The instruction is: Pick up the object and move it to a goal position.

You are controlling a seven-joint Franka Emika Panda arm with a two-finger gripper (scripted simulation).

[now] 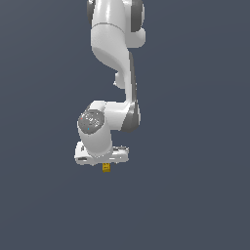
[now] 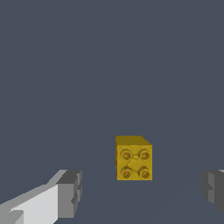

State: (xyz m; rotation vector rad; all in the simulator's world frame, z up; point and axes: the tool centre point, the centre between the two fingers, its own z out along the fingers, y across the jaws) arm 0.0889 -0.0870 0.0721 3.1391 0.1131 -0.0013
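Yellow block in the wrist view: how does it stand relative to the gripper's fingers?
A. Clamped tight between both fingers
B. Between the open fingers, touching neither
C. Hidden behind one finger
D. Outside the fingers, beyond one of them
B. In the wrist view the yellow block lies in the gap of the open gripper, with bare grey floor showing between it and each of the fingers.

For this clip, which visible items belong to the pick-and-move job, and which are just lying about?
Part of the job:
- yellow block, between the fingers but not gripped
- gripper, open, its fingers apart on either side of the block

Lying about:
- nothing else visible in either view; no goal marker shows
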